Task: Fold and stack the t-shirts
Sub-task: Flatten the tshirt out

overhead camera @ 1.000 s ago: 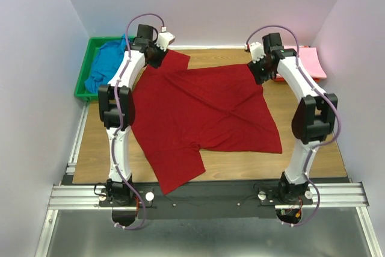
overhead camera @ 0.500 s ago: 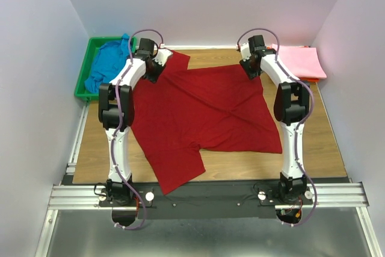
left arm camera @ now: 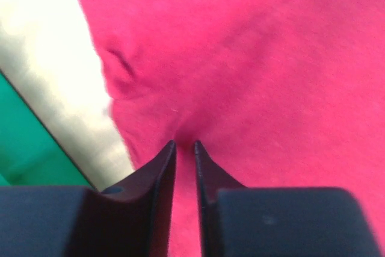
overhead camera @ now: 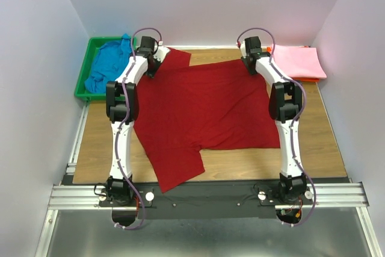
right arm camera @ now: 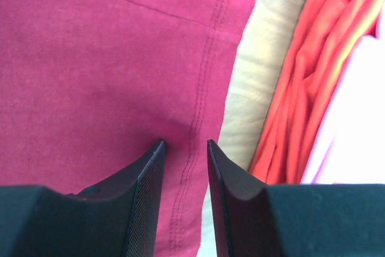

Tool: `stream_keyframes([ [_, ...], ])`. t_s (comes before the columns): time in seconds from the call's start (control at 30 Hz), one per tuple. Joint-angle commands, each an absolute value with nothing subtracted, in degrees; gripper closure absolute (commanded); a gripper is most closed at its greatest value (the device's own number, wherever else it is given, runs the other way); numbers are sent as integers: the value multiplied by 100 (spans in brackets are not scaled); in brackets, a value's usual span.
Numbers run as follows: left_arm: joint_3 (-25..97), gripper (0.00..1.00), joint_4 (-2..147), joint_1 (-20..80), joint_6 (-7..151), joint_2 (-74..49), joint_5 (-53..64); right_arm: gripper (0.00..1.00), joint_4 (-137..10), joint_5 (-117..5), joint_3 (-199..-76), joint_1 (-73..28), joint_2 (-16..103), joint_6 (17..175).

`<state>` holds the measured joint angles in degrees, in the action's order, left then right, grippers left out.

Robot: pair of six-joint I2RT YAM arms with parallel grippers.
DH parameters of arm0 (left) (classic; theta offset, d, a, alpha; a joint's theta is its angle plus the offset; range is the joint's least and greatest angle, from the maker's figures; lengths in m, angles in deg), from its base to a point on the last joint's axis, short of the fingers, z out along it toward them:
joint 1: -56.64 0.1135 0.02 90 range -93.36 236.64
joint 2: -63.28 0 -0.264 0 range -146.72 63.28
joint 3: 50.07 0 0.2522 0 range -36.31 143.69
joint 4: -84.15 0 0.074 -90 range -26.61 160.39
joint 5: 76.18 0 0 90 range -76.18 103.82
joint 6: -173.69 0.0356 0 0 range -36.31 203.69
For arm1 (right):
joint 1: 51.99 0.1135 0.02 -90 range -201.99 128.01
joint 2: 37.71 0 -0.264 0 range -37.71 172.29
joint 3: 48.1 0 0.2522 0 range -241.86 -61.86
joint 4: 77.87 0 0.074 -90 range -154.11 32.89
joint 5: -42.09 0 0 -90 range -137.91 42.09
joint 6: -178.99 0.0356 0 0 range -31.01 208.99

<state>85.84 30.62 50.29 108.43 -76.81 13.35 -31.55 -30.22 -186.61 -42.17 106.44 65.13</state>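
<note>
The dark red t-shirt [overhead camera: 204, 106] lies spread flat on the wooden table, one sleeve hanging towards the near edge. My left gripper [overhead camera: 151, 68] is at its far left corner. In the left wrist view, the left gripper [left arm camera: 183, 144] is shut on a pucker of the red cloth [left arm camera: 252, 58]. My right gripper [overhead camera: 249, 64] is at the far right corner. In the right wrist view, the right gripper [right arm camera: 185, 142] has its jaws a little apart, astride the flat stitched hem [right arm camera: 204, 76]. The bright blue t-shirt [overhead camera: 107, 64] is crumpled in the bin. The light pink t-shirt [overhead camera: 298, 61] lies folded at the far right.
The green plastic bin [overhead camera: 83, 82] stands at the far left and also shows in the left wrist view [left arm camera: 30, 148]. An orange sheet [right arm camera: 301, 88] lies under the pink t-shirt [right arm camera: 361, 124], just right of the right gripper. Bare wood [overhead camera: 102, 142] shows near left.
Both arms have lowered, the right one also moving towards the back wall. The red shirt's diagonal wrinkles are gone and it now lies flat, its far edge farther back.
</note>
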Motion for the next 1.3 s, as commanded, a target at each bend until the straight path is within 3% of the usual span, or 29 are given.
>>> stream_keyframes([
  [0.0,9305,76,2750,5137,10795,-8261,1487,59,-3167,-2524,-18894,-4285,11284,6613],
  [0.17,10017,81,2811,5137,11006,-8613,1505,57,-3203,-2365,-19088,-4329,11504,6745],
  [0.37,9974,81,3233,5137,11296,-8508,1418,54,-3194,-2575,-18851,-4320,11180,6860],
  [0.5,9520,75,3373,5128,11147,-7859,453,48,-3194,-3049,-18649,-4311,10583,6868],
  [0.67,8745,59,3286,5119,10866,-6830,125,42,-3168,-3367,-18438,-4320,9897,6834],
  [0.9,7700,58,2899,5136,10927,-6539,538,40,-3071,-3542,-17815,-4303,9430,6614],
  [1.03,7260,64,3031,5137,10866,-6443,766,41,-3018,-3753,-17376,-4311,9254,6517],
  [1.13,7188,77,3031,5137,10743,-6521,1073,43,-2992,-3815,-17077,-4311,9149,6438],
  [1.27,7276,85,3040,5137,10733,-6767,1503,44,-2974,-3912,-16848,-4311,9096,6385],
])
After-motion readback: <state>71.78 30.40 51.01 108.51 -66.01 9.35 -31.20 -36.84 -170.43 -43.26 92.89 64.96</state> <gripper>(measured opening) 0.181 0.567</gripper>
